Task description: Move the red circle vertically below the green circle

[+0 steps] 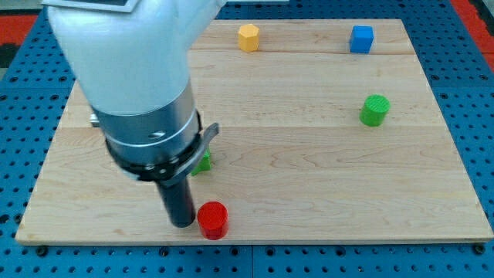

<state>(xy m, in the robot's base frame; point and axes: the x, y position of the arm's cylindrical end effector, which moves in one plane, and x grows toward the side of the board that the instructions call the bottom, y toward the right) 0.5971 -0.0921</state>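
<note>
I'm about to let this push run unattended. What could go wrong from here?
The red circle sits close to the board's bottom edge, so a slightly downward push might slide it off. My tip is at its left side; an off-centre push could let it roll away. The green circle is far to the right, so drift may add up.

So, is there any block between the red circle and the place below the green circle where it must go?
Nothing visible blocks it. The red circle sits near the view's bottom edge, with my tip just to its left. The wood toward the spot under the green circle holds no block. Another green block lies above, off the path.
</note>
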